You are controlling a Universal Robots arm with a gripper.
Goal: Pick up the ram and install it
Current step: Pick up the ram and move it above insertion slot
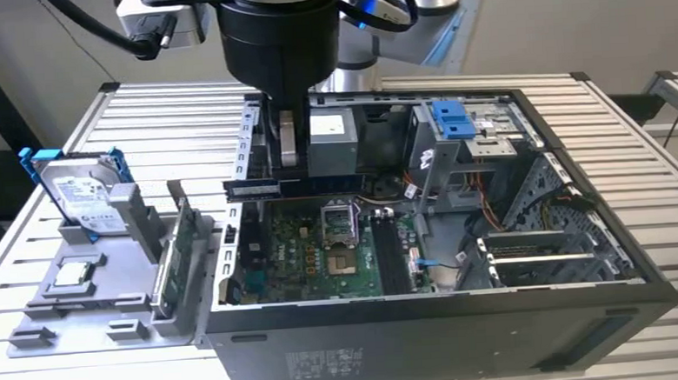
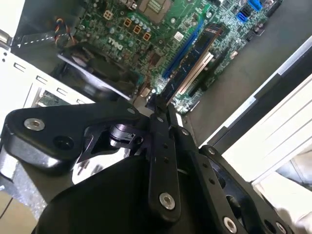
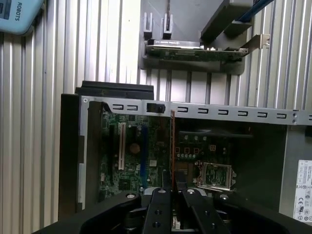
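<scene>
Okay, so the ram (image 1: 298, 186) is gripped between the gripper (image 1: 293, 168) fingers. It's held on edge with its long side level, up above the motherboard (image 1: 319, 261) inside the open case (image 1: 439, 328). In the exterior view it's seen hanging across the far part of the board, just past the socket (image 1: 338, 223), with the grey power supply (image 1: 334, 138) right behind it. In the first wrist view the ram (image 3: 172, 141) is caught edge-on as a thin line coming out from between the fingers (image 3: 180, 185), which are closed in on it. A blue slot (image 3: 143, 153) and a white slot (image 3: 121, 146) can be made out on the board off to one side, running the same way as the ram. In the second wrist view the ram (image 2: 195, 56) is seen stretching away from the gripper (image 2: 158, 105) over the green board. Outside the case, on the exterior view's left, a grey holder (image 1: 84, 299) is parked on the slatted table (image 1: 614, 123). A hard drive (image 1: 84, 199) in a blue bracket is propped up in it, and a green card (image 1: 178, 255) is stood on edge just beside the case wall.
</scene>
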